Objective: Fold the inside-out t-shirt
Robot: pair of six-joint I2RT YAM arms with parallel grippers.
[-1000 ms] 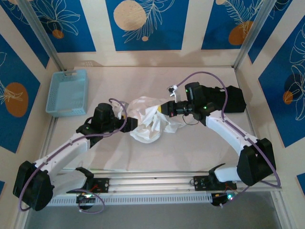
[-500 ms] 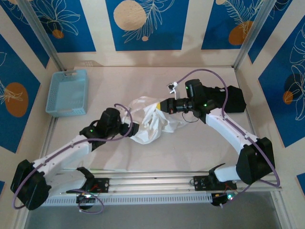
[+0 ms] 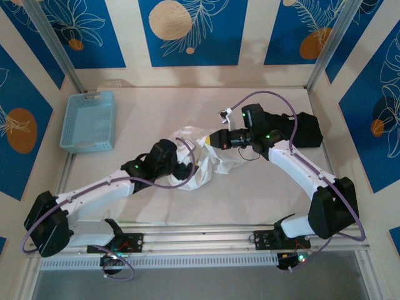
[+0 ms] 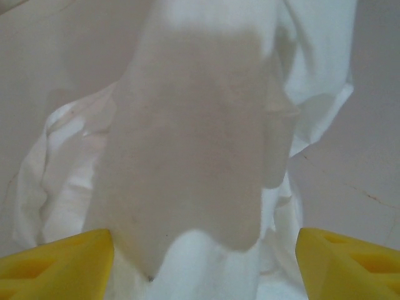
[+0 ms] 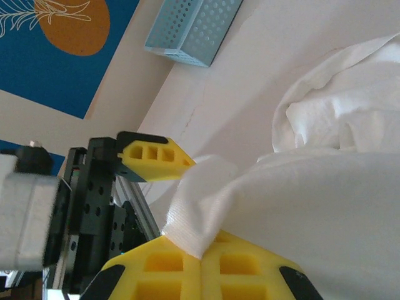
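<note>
My right fingers [image 5: 187,275] pinched the t-shirt [image 3: 212,164]; left fingers [image 4: 56,265] spread wide, empty; it lay crumpled, no fold made.

One high, two close

From above and behind the arm bases, one looks down on the whole table [image 3: 262,194]; both wrist cameras sit close to the white t-shirt [image 3: 215,164], the right one facing past it to the blue basket [image 5: 194,26], seen overhead too.
</note>
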